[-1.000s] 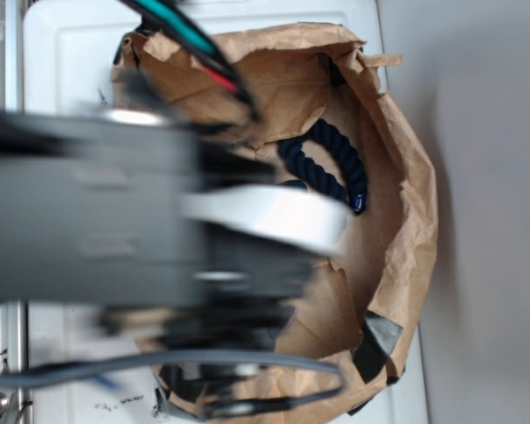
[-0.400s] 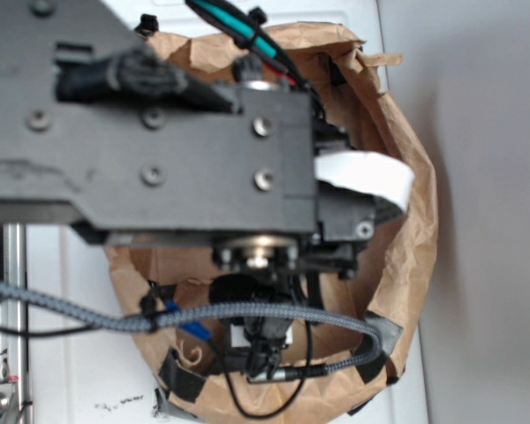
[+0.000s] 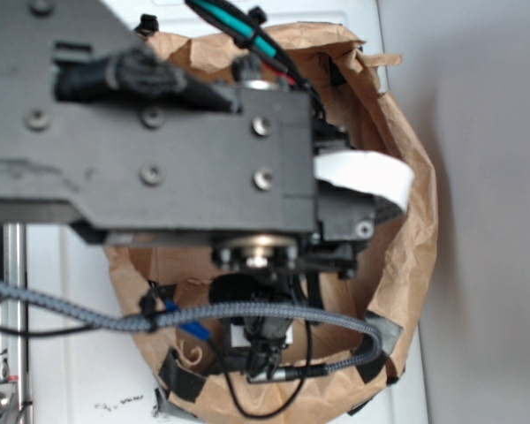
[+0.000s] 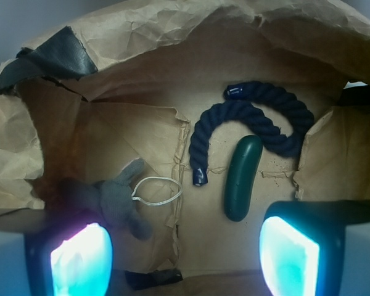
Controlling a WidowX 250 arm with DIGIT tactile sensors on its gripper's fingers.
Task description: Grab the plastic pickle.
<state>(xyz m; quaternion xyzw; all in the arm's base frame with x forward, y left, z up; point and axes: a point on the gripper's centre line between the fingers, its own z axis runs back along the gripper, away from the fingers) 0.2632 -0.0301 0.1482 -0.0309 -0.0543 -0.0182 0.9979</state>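
In the wrist view the gripper (image 4: pixel 185 250) hangs wide apart and empty above the floor of a brown paper bag (image 4: pixel 142 37). The plastic pickle (image 4: pixel 242 177) lies between its glowing fingers (image 4: pixel 288 259), nearer the right one, just beside a curled navy rope (image 4: pixel 250 120). A grey plush toy (image 4: pixel 114 197) lies to the left.

Inside the paper bag (image 4: pixel 142 37), the plastic pickle (image 4: pixel 243 177) lies on the floor right of centre, lengthwise near to far. The rope (image 4: pixel 253 126) arches just behind it and down its left side. The plush toy (image 4: pixel 114 198) sits well apart at near left, a loop of string (image 4: pixel 157 191) beside it.
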